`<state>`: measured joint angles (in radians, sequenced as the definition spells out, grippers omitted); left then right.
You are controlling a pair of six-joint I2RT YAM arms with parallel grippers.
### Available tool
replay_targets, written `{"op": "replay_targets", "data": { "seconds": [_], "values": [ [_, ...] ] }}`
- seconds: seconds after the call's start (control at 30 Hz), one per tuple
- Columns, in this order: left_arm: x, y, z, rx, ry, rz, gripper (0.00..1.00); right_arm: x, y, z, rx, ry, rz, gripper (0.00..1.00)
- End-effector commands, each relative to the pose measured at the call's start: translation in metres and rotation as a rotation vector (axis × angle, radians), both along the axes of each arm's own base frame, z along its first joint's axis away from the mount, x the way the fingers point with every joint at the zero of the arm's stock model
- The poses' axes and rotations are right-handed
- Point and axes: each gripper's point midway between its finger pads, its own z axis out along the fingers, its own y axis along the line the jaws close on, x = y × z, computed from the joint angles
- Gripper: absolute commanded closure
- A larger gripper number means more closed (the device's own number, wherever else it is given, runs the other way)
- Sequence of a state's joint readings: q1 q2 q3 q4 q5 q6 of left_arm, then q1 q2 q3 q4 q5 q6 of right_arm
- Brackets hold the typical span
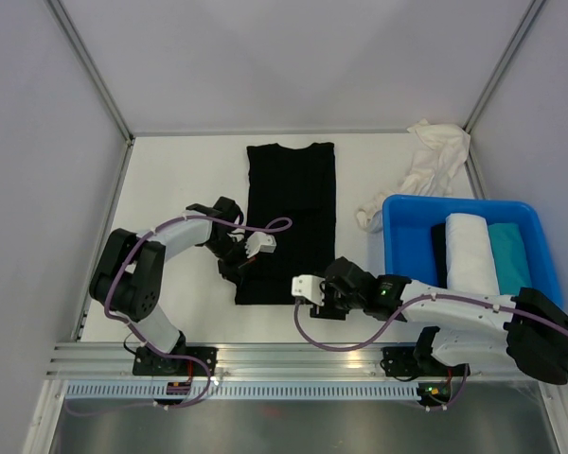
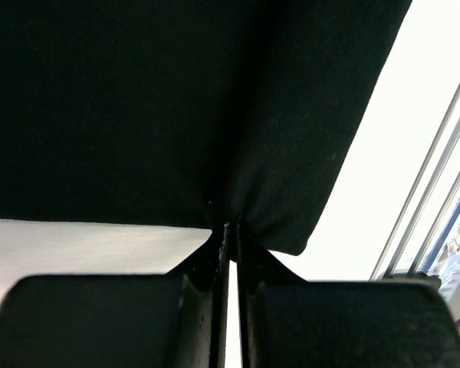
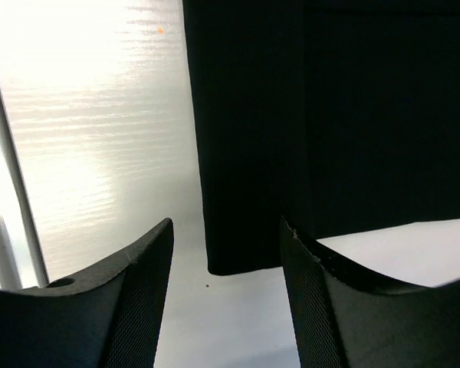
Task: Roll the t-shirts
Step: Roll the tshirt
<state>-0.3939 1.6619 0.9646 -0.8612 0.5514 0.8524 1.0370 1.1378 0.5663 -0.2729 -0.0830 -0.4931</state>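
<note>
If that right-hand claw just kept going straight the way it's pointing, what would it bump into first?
Most likely the near corner of the black t-shirt, lying flat on the table just ahead of the open right gripper. Depth is hard to judge here.

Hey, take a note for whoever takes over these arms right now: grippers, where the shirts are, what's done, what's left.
Left gripper: shut, pinching the black t-shirt by its near left corner.
Right gripper: open at the near right corner, holding nothing.
Black t-shirt: folded into a long strip, flat on the table, not yet rolled.
Blue tub: holds a white roll, a teal roll and a dark one.
Left: roll the black one, then the crumpled white t-shirt behind the tub.
</note>
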Motion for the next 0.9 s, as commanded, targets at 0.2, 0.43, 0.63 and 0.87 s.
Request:
{"op": "replay_targets", "data": {
  "seconds": [0.2, 0.43, 0.63, 0.87],
  "values": [
    [0.001, 0.004, 0.003, 0.011, -0.026, 0.007, 0.88, 0.027, -0.002, -0.026, -0.128, -0.098, -0.062, 0.44],
    [0.004, 0.006, 0.023, -0.021, -0.107, -0.082, 0.62, 0.019, -0.005, -0.037, -0.158, -0.033, -0.067, 0.90],
    [0.023, 0.012, 0.052, -0.053, -0.324, -0.166, 0.48, 0.013, -0.002, -0.032, -0.122, 0.062, -0.050, 0.98],
    [-0.003, 0.000, 0.067, -0.133, -0.627, -0.283, 0.21, 0.017, -0.001, -0.030, -0.086, 0.174, -0.077, 1.00]
  ]
}}
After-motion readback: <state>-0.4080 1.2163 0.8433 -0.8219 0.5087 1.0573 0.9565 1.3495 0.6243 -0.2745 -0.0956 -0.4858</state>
